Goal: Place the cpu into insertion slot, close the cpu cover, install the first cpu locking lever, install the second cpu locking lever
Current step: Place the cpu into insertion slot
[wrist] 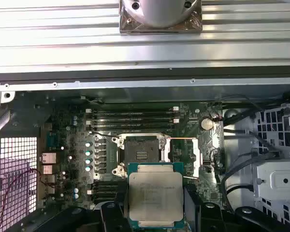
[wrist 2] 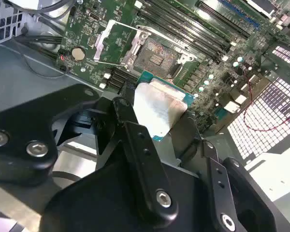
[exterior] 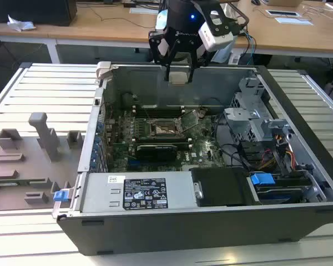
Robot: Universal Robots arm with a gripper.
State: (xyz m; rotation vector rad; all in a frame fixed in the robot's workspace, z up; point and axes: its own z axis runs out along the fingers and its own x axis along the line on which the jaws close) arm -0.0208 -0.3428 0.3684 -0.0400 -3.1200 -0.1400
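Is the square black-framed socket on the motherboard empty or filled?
Empty: the black-framed socket shows its bare centre; the gripper holds the silvery square chip apart from it.

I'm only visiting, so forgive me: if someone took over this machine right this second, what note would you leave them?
The gripper is shut on the cpu, held above the open computer case.
The insertion slot on the board inside is empty.
The cpu cover is swung open beside it.
Done: cpu is in the grip.
Left: seating it, closing the cover, both locking levers.
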